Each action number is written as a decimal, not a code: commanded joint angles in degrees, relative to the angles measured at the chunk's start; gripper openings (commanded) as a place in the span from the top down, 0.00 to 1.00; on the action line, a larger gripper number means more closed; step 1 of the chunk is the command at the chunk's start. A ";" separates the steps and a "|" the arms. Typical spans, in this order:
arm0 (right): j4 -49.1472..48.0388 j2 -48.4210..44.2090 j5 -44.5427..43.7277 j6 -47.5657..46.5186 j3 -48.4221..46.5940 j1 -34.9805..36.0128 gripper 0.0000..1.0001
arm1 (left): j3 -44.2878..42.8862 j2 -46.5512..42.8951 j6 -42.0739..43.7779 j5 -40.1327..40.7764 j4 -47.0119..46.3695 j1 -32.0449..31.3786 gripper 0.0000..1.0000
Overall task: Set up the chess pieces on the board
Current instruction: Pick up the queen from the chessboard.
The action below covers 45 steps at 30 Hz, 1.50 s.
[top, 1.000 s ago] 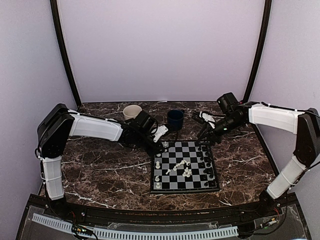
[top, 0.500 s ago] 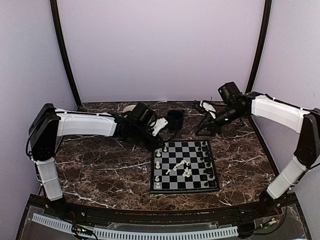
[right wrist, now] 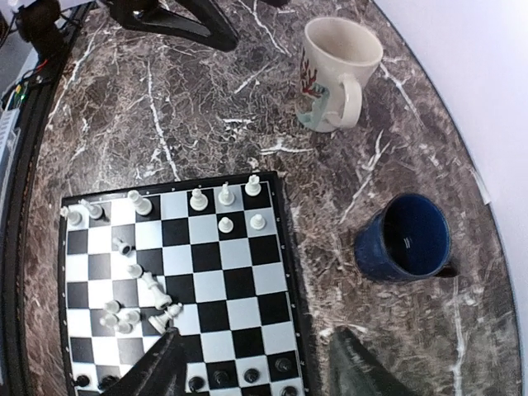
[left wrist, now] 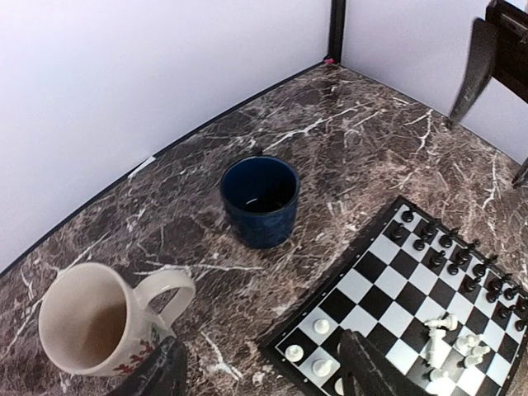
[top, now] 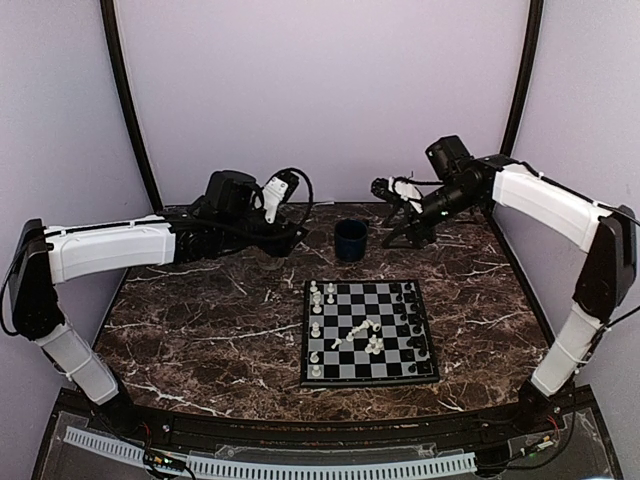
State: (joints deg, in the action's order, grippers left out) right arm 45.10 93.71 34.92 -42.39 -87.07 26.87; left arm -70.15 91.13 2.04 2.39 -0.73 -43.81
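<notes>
The board lies on the marble table. Upright white chess pieces stand along its left edge, and several more lie tumbled mid-board. Black pieces line its right edge. My left gripper hovers behind the board's far-left corner. In the left wrist view it is open and empty, above the marble beside that corner. My right gripper hangs raised behind the far-right corner. Seen from the right wrist, it is open and empty above the board's edge.
A blue mug stands behind the board between the two grippers, empty inside. A white mug with a red pattern sits left of it, hidden under the left arm in the top view. Walls enclose the table's back and sides.
My left gripper opened and drew back and up from the board's far-left corner, where one more white piece now stands. My right gripper rose and retreated toward the back.
</notes>
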 commanded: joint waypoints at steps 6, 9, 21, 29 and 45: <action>1.45 8.87 -11.17 -12.33 3.26 10.57 0.53 | 8.16 -8.29 -3.67 3.92 -6.89 1.87 0.35; 2.50 12.32 -15.91 -14.92 2.94 13.70 0.55 | 8.53 -9.24 -3.65 4.06 -7.12 1.84 0.35; 4.00 17.54 -22.59 -18.36 4.28 19.05 0.55 | 8.45 -9.32 -3.61 4.05 -6.48 1.84 0.35; 4.47 18.95 -24.10 -18.30 4.62 19.76 0.60 | 8.28 -8.52 -3.80 3.66 -6.21 1.89 0.35; 5.45 21.59 -24.28 -17.04 4.80 20.67 0.71 | 8.10 -7.83 -3.98 3.23 -5.95 1.88 0.36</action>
State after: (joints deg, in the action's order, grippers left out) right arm 49.52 114.17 10.63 -60.31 -82.56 46.76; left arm -62.08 83.37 -1.32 6.02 -6.55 -42.00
